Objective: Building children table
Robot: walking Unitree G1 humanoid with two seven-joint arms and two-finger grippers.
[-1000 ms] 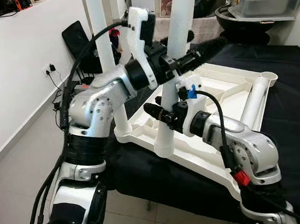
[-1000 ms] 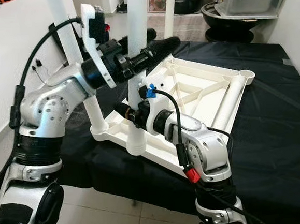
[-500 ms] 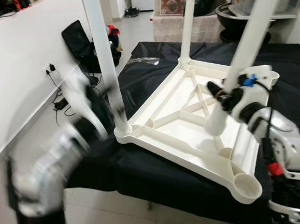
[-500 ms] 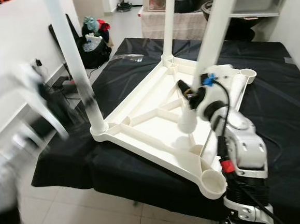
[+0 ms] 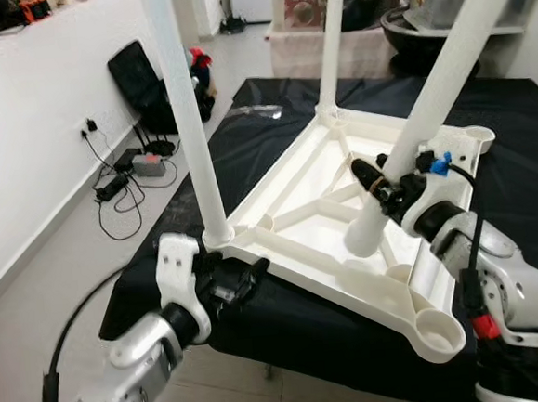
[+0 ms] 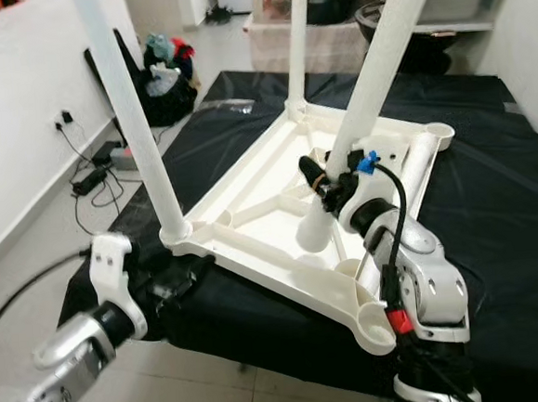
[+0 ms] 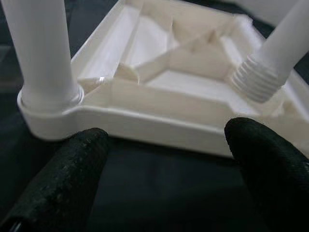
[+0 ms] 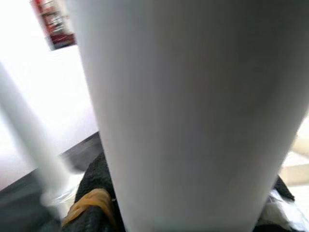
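At the far left our left gripper [image 5: 243, 279] hangs low beside the black-draped table [image 5: 529, 190], its two black fingers [image 7: 72, 174] spread apart and holding nothing, pointed at the near left corner of the upturned white plastic children's tabletop [image 5: 313, 174] without touching it. That tabletop lies underside up on the black cloth, its ribs and corner sockets showing. Just above our left gripper, a white plastic leg [image 5: 186, 114] stands upright in the near left corner socket, and a second upright white leg [image 5: 329, 43] stands in the far corner. Further right, our right gripper [image 5: 390, 180] is clamped around a third white plastic leg [image 5: 445, 71], which leans tilted over the tabletop with its threaded lower end [image 7: 255, 79] hanging above the ribbed inside, near but not in the empty round socket [image 5: 436, 330] at the near right corner. At the far right edge of the tabletop, a fourth white leg [image 6: 415, 166] lies flat.
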